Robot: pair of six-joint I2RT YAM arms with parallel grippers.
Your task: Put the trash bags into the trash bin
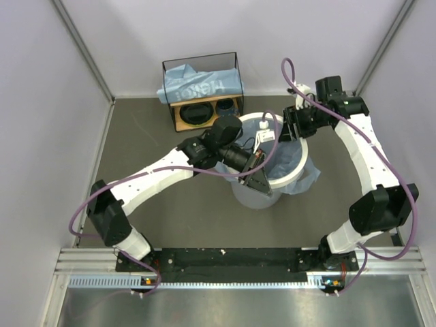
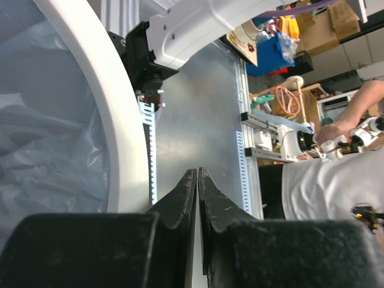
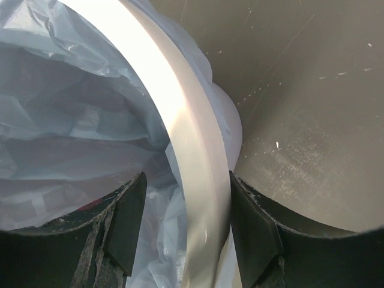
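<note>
Bagging the trash bin [image 1: 242, 197]: right gripper [image 3: 187, 180] straddles its two-o'clock rim [image 3: 180, 120] half-wide, left gripper [image 2: 197, 174] shut, seemingly empty; next, clamp.

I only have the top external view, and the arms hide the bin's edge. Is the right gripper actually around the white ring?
Observer: Yes. The right wrist view shows the right gripper open and straddling the white ring rim, with one jaw on each side.
Operator: Where is the bag at that spot?
Observer: Light-blue trash bag film lies inside the rim and also bulges out just below it on the outer side.
Operator: And the left one?
Observer: In the left wrist view the left gripper is shut, with nothing visible between its jaws. The rim runs past beside it, not through it.
</note>
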